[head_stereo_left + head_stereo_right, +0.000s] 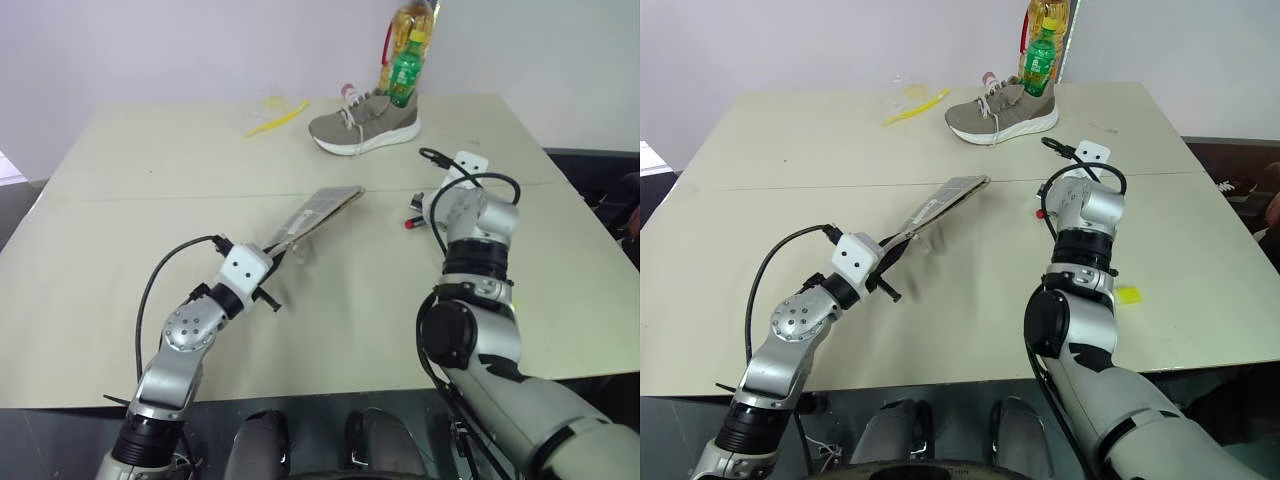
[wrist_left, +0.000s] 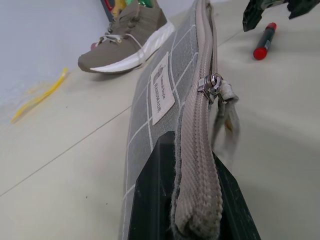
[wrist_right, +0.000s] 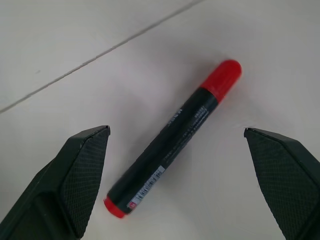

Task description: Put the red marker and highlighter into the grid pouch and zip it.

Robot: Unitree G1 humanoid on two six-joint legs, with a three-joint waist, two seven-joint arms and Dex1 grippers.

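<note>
The grid pouch, grey with white lines and a white label, is held edge-up off the table, and my left gripper is shut on its near end. Its zipper pull sits partway along the top edge. The red marker, black-bodied with red ends, lies flat on the table to the right of the pouch. My right gripper hovers just above it, open, with one finger on each side and neither touching. The yellow highlighter lies on the table beside my right forearm.
At the far edge of the table stand a grey-brown shoe, a green bottle and a yellow bottle. A thin yellow strip lies left of the shoe. A seam crosses the table's middle.
</note>
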